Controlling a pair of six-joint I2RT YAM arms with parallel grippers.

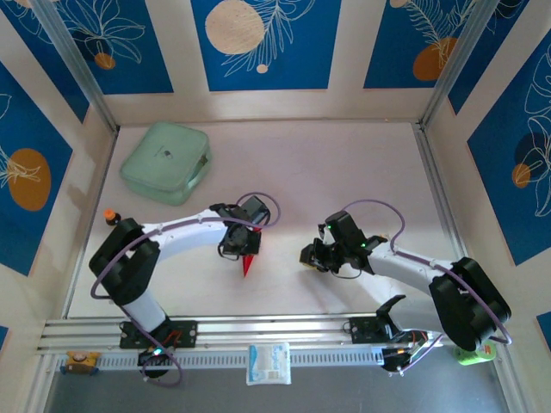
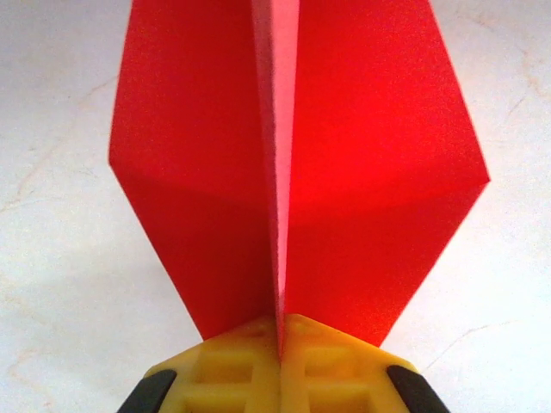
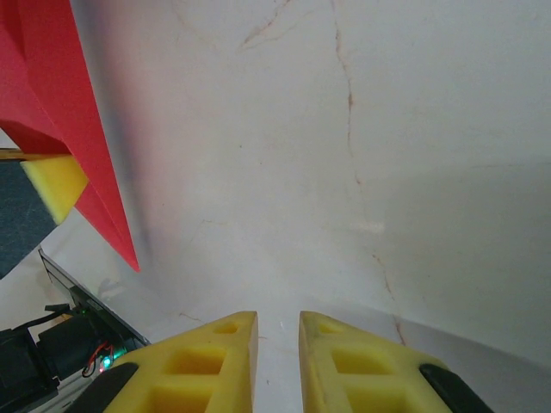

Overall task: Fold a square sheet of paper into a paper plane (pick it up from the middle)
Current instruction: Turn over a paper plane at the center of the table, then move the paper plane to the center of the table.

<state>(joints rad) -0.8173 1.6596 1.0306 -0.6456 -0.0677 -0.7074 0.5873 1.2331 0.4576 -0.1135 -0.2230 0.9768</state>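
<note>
The red paper plane (image 2: 370,172) is pinched along its centre crease by my left gripper (image 2: 280,334), which is shut on it; the two wings spread out to either side above the white table. From above, the plane (image 1: 249,263) pokes out below the left gripper (image 1: 237,247) as a narrow red point aimed at the near edge. My right gripper (image 1: 310,257) sits apart to the right, low over the table. Its yellow fingers (image 3: 225,361) are slightly parted with nothing between them. The right wrist view catches the plane (image 3: 52,103) at its left edge, beside a yellow fingertip (image 3: 53,185) of the left gripper.
A mint-green rounded case (image 1: 165,162) lies at the back left of the table (image 1: 344,172). A small white packet (image 1: 268,363) rests on the front rail between the arm bases. Blue patterned walls enclose the table on three sides.
</note>
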